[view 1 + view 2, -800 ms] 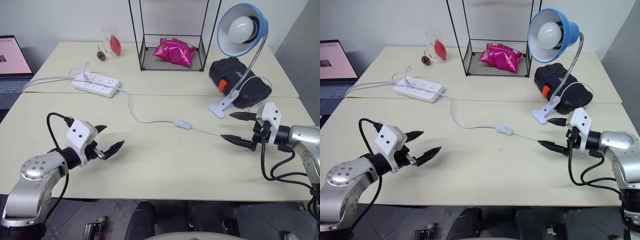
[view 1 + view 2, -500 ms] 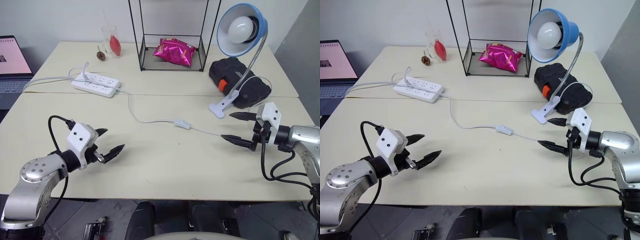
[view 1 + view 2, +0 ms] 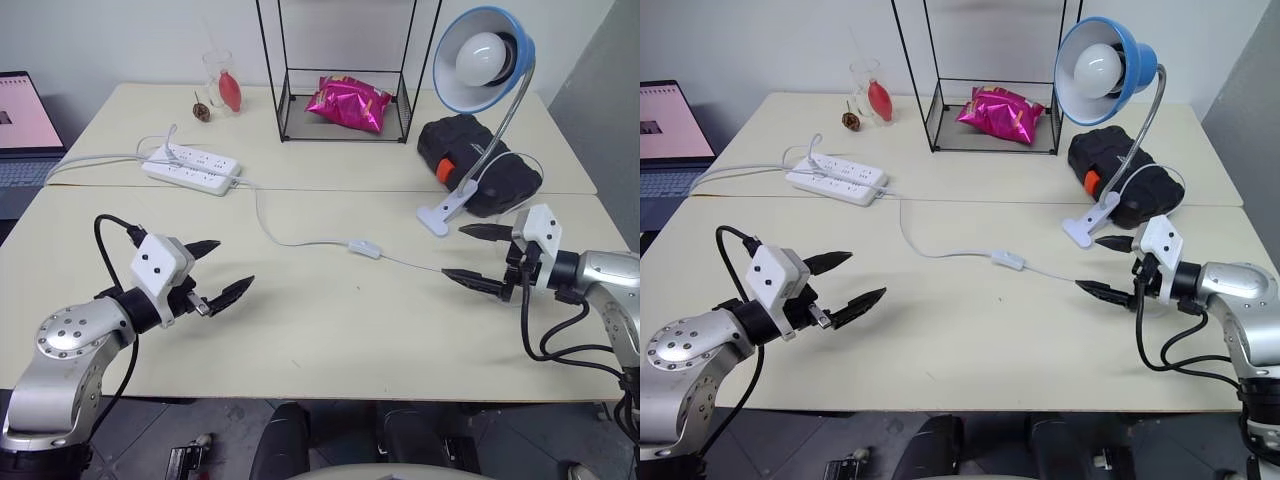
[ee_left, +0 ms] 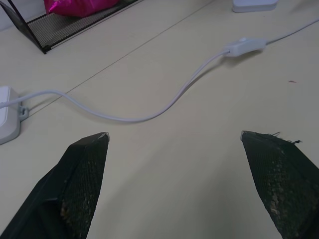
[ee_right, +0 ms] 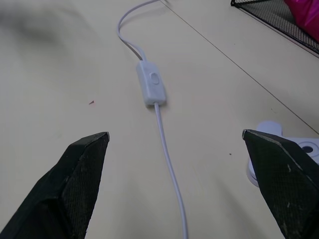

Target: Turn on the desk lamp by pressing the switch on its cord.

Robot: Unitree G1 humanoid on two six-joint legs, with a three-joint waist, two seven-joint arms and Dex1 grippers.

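The switch [image 3: 365,248] lies on the cord [image 3: 290,241] in the middle of the worktop [image 3: 330,330]. The left pincer [image 3: 224,270] and right pincer [image 3: 472,256] are both wide open, holding nothing, far from it.

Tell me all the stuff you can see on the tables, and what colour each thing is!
desk lamp: one, blue shade, white bulb, unlit, clipped base at right.
cord: one, thin white, across the near table.
switch: one, white, midway along the cord.
power strip: one, white, far left.
wire rack: one, black, far middle.
snack bag: one, pink, inside the rack.
case: one, black with orange, behind the lamp base.
glass: one, clear, something red inside.
laptop: one, left edge.
left claw: black, open.
right claw: black, open.
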